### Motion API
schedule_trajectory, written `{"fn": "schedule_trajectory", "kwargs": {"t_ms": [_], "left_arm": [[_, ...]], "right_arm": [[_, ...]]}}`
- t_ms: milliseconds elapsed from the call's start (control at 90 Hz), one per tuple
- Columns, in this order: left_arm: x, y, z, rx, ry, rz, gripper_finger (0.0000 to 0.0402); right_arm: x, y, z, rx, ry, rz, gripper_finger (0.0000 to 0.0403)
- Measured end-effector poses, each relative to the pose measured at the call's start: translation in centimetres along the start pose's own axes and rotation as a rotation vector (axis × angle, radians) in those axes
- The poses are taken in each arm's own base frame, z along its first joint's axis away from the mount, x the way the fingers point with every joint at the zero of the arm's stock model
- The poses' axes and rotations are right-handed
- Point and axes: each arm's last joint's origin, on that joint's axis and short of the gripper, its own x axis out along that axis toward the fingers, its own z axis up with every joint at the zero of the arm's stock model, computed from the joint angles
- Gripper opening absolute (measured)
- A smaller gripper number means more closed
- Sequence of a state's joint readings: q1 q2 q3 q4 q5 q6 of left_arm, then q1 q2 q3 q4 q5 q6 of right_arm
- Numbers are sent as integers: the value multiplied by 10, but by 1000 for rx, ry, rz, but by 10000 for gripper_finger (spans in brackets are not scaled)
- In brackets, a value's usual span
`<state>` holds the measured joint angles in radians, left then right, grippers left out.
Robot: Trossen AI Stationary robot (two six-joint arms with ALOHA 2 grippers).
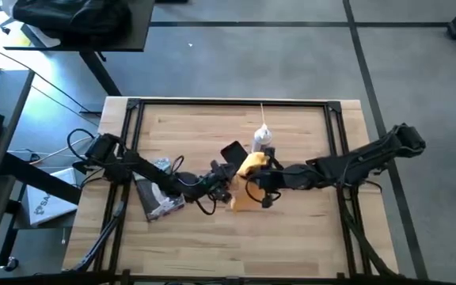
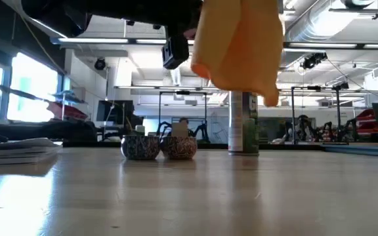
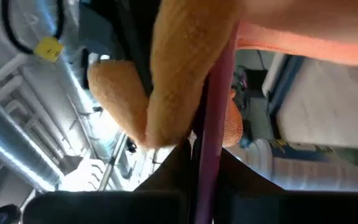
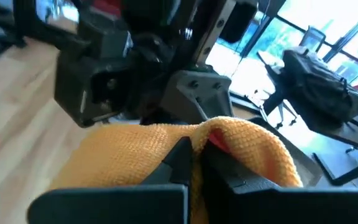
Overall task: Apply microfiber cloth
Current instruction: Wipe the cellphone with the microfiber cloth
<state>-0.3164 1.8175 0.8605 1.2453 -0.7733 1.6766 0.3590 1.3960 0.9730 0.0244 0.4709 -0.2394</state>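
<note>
Left pincer (image 1: 226, 187) at mid-table, meeting the right pincer (image 1: 253, 179) over the wooden table (image 1: 307, 229), with the microfiber cloth (image 1: 248, 180) bunched between the two. Left pincer's grip impossible to tell; in its wrist view, dark fingers (image 3: 173, 168) flanking a thin pink-edged flat object (image 3: 213, 137), orange-yellow cloth (image 3: 185, 74) draped over and around it. Right pincer closed on a fold of the cloth (image 4: 166, 155), dark fingers (image 4: 180, 158) pinching the woven fabric in its wrist view. Seen from table height, cloth (image 2: 238, 46) hanging clear of the table surface, lower edge above the items behind. On the table's left side, under the left arm, a grey-and-white flat packet (image 1: 161, 202). Farther back, two small round tins (image 2: 159, 147) side by side and touching, and beside them to the right an upright spray bottle (image 2: 243, 124), partly behind the hanging cloth.
</note>
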Motion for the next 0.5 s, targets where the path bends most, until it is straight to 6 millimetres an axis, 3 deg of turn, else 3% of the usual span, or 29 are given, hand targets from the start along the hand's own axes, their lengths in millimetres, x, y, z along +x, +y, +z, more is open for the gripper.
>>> {"fn": "schedule_trajectory", "kwargs": {"t_ms": [267,389,500], "left_arm": [[-5,7,1,-1,0,36,7],[-9,5,5,-14,-19,31,7],[-11,6,6,-9,-22,41,7]], "right_arm": [[-30,29,7,-100,-31,-1,0],[-55,18,21,-105,-70,-143,0],[-65,10,22,-107,-59,-213,0]]}}
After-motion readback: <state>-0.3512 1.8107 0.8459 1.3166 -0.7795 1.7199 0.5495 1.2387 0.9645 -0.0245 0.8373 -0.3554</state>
